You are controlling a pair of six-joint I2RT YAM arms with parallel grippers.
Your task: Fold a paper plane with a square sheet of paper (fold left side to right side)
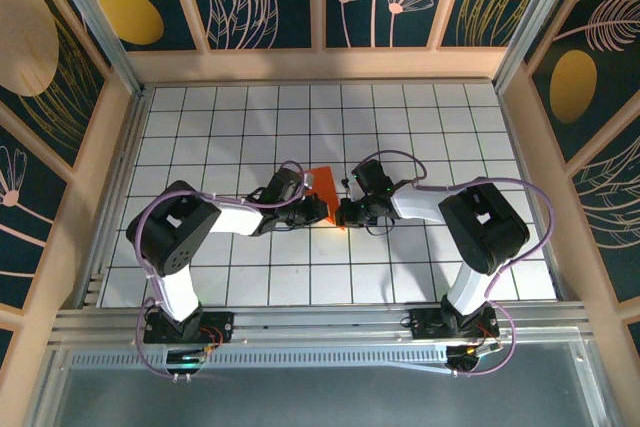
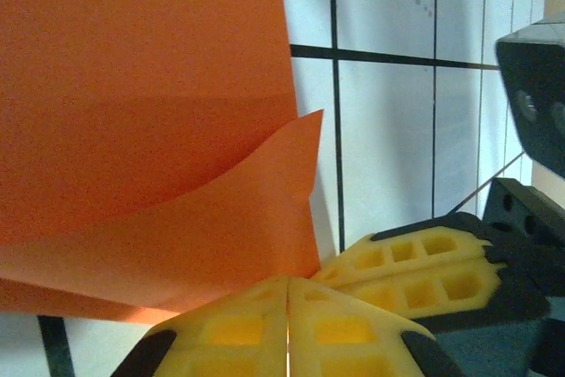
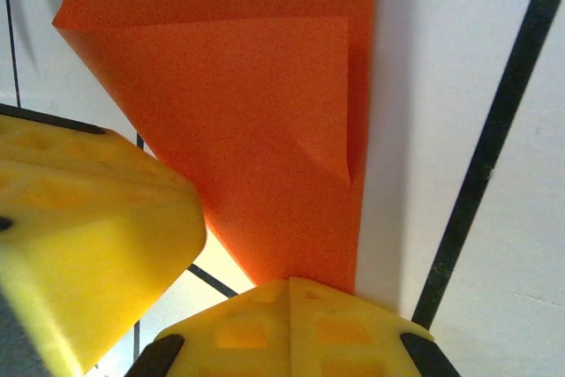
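The square sheet of paper point(image 1: 321, 185) is bright orange, creased into a pointed wedge with folded flaps, and sits mid-table between the two arms. My left gripper point(image 1: 327, 213) comes in from the left and is shut on the paper's near edge. In the left wrist view its yellow fingertips point(image 2: 256, 324) are pressed together where the paper point(image 2: 150, 130) runs into them. My right gripper point(image 1: 344, 215) comes in from the right, close beside the left one. It is shut on the narrow end of the paper point(image 3: 256, 130), with the fingertips point(image 3: 335, 324) closed. The paper plane is not formed.
The white gridded table point(image 1: 450, 137) has wooden side walls and a patterned back wall. The right gripper's yellow fingers point(image 2: 415, 271) sit almost against the left gripper. The left gripper's finger point(image 3: 88, 218) crowds the right wrist view. Both arm bases stand at the near edge.
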